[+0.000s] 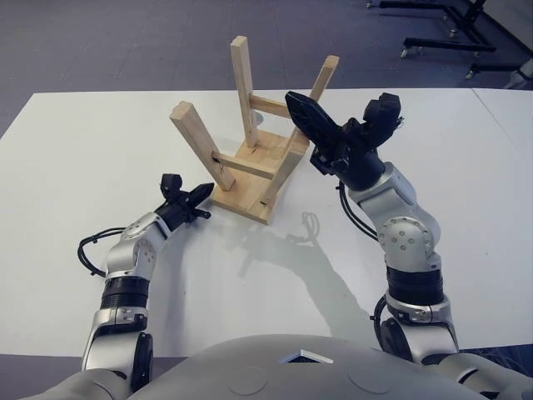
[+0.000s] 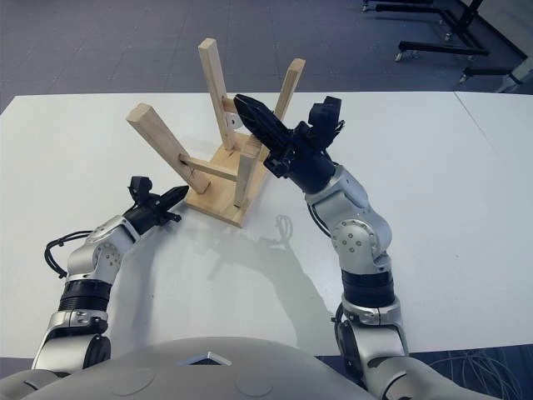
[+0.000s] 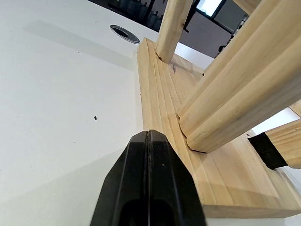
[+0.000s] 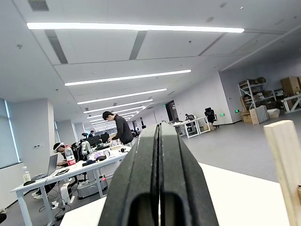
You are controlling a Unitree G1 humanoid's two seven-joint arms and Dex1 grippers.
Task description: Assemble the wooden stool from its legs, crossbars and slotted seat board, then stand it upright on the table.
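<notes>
Stool [image 1: 252, 160] legs-up on table [image 1: 83, 150]; L tool [image 1: 202, 192], R tool [image 1: 293, 102] closed

Nothing written can be read on the stool, the table or the arms. Two small green signs [image 4: 164, 105] glow on the far wall of the hall beyond the right claw [image 4: 160, 126], too small to make out.

Above mid-frame in the head views, the right pincer [image 1: 293, 102] covers part of the rear right leg [image 1: 325, 77]. The left wrist view's top and right edges cut off the near leg [image 3: 235, 89]. The right wrist view's right and lower edges cut off a lone leg [image 4: 284, 165].
</notes>
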